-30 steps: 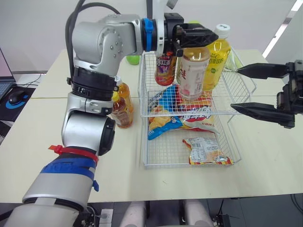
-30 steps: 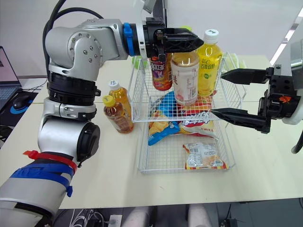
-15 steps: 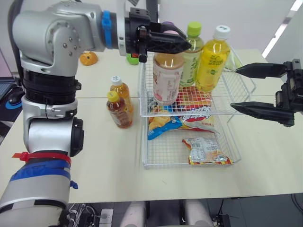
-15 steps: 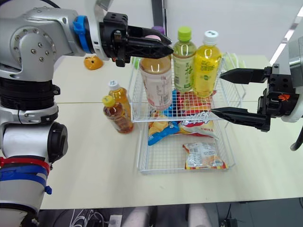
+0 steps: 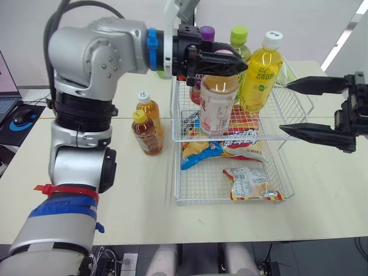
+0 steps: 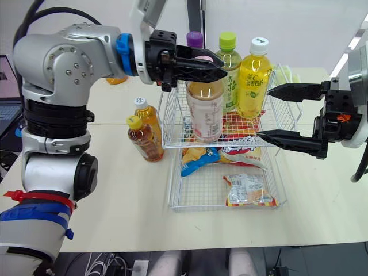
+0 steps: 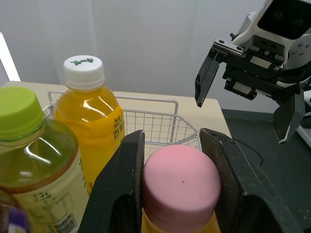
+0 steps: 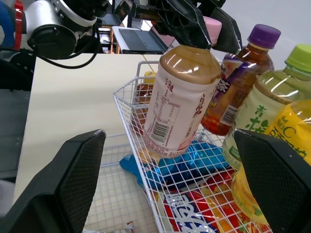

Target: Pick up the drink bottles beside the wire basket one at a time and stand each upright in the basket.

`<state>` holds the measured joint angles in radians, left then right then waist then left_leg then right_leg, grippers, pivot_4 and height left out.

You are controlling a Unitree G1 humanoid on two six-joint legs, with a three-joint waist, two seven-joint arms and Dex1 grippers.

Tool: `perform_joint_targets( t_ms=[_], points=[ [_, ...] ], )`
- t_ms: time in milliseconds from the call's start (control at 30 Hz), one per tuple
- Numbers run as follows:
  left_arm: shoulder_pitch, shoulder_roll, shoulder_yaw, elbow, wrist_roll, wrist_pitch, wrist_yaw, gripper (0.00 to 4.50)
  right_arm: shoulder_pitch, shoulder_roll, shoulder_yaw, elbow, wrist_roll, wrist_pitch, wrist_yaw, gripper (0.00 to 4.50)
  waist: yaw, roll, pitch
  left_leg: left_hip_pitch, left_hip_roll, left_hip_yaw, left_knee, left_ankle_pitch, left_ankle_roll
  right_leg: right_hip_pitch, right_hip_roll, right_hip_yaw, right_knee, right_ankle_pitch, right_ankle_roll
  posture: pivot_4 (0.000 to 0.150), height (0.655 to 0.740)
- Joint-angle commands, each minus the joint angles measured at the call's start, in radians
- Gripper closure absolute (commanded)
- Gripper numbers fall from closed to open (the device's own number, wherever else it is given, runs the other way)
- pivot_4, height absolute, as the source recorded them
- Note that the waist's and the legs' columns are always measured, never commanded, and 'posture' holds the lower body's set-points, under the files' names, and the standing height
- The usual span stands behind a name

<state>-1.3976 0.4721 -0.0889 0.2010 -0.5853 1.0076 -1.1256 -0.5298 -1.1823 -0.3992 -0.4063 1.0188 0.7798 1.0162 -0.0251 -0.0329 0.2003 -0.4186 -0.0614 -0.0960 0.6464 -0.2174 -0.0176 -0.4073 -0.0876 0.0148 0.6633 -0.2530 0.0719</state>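
Left hand (image 5: 238,62) grips the pink-capped bottle (image 5: 215,106) by its cap, upright in the wire basket (image 5: 300,99)'s upper tier. Right hand (image 5: 286,107) gapes wide at the basket's 3 o'clock; two tea bottles (image 5: 146,125) stand at 9.

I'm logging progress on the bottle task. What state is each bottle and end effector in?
Left end effector: shut on the pink-capped bottle's cap.
Pink-capped bottle: held upright at the basket's upper shelf.
Purple-capped bottle: upright in basket.
Green-capped bottle: upright in basket.
Yellow bottle: upright in basket.
Yellow-capped small bottle: upright on table.
White-capped small bottle: upright on table.
Right end effector: open, empty.
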Motion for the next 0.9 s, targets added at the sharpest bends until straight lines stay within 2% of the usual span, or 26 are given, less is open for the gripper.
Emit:
perform_joint_targets(
  t_ms=[33, 367, 900],
  points=[
    [-0.071, -0.037, 0.007, 0.016, 0.013, -0.059, 0.014, 3.10, 0.007, -0.037, -0.062, 0.017, -0.019, -0.008, 0.035, 0.00, 0.001, 0.000, 0.000, 0.000, 0.000, 0.000, 0.000, 0.000, 0.000, 0.000, 0.000, 0.000, 0.000, 0.000, 0.000, 0.150, 0.7400],
    [-0.107, -0.167, -0.060, 0.140, 0.091, -0.181, 0.008, 3.10, 0.065, -0.039, -0.121, 0.000, -0.030, 0.008, 0.030, 0.00, 0.001, 0.000, 0.000, 0.000, 0.000, 0.001, 0.000, 0.000, 0.000, 0.000, 0.000, 0.000, 0.000, 0.000, 0.000, 0.150, 0.7400],
    [-0.113, -0.153, -0.002, 0.176, 0.070, -0.168, -0.040, 3.10, 0.106, -0.039, -0.178, -0.002, -0.040, 0.016, 0.022, 0.00, -0.003, 0.000, 0.000, 0.001, 0.000, 0.001, 0.000, 0.000, 0.000, 0.000, 0.000, 0.001, 0.000, 0.000, 0.000, 0.150, 0.7400]
  ],
)
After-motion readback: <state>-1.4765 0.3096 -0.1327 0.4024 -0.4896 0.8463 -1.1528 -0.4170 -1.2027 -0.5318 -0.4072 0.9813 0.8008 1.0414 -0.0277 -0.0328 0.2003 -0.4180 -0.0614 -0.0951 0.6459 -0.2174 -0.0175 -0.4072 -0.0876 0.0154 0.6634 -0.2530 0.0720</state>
